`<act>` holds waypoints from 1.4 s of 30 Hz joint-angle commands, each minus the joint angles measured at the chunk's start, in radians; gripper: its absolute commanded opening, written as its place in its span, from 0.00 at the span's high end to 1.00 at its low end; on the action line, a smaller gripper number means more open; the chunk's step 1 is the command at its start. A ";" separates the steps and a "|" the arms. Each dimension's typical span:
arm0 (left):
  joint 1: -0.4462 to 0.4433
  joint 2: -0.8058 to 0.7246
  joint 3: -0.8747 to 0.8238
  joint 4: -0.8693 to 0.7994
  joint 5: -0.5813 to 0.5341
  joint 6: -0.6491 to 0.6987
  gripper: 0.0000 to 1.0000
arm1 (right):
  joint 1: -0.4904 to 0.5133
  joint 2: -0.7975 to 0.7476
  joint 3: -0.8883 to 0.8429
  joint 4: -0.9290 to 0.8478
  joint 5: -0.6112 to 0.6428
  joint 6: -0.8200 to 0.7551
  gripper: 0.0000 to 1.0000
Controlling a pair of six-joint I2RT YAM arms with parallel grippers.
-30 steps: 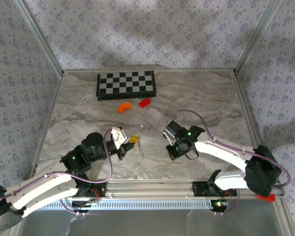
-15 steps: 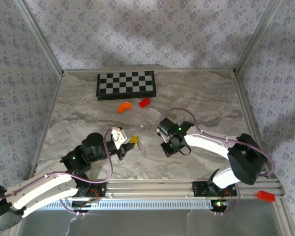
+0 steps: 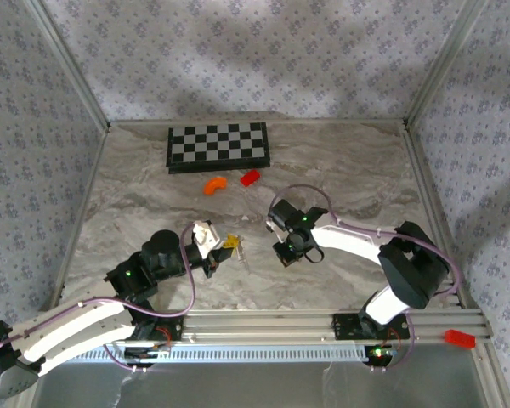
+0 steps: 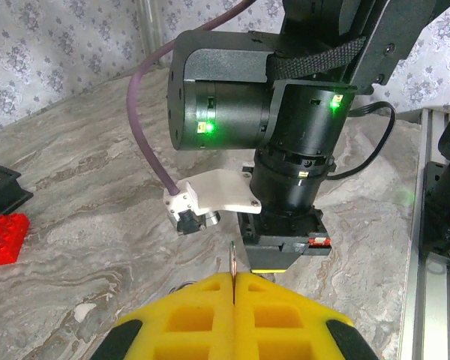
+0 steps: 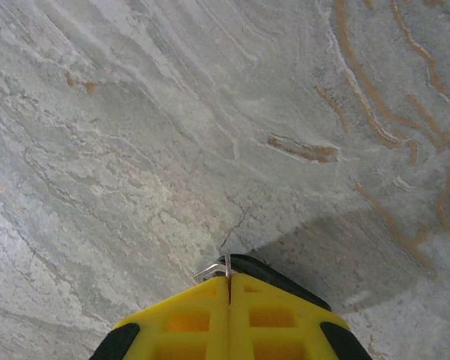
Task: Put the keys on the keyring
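My left gripper [image 4: 233,277] is shut on the keyring [image 4: 233,259], a thin metal loop that stands edge-on above the yellow fingertips. From above, the keyring [image 3: 240,254] hangs as a pale strand just right of the left gripper [image 3: 227,245]. My right gripper [image 5: 228,279] is shut on one of the keys [image 5: 255,268], a small dark piece with a silvery tip poking out at the fingertips, a little above the marble. The right gripper [image 3: 286,250] points down a short way to the right of the keyring, and its wrist [image 4: 285,150] looms just beyond the loop.
A checkerboard [image 3: 218,146] lies at the back of the marble table [image 3: 348,170]. In front of it lie a curved orange piece [image 3: 214,184] and a red block [image 3: 251,177]. Metal rails [image 3: 263,321] run along the near edge, and patterned walls close in the sides.
The right arm has swung left across the table, bringing its gripper and key close to the keyring. The left arm has stayed where it was.
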 commanded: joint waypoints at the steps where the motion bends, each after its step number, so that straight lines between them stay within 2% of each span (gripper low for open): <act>1: -0.004 -0.013 0.006 0.033 -0.002 0.003 1.00 | -0.008 0.019 0.018 0.030 -0.023 -0.021 1.00; 31: -0.004 -0.021 0.006 0.030 0.001 -0.001 1.00 | -0.024 0.071 0.000 0.124 -0.095 -0.016 1.00; 42: -0.004 -0.016 0.013 0.028 0.003 0.002 1.00 | -0.032 0.071 -0.019 0.168 -0.147 -0.013 0.92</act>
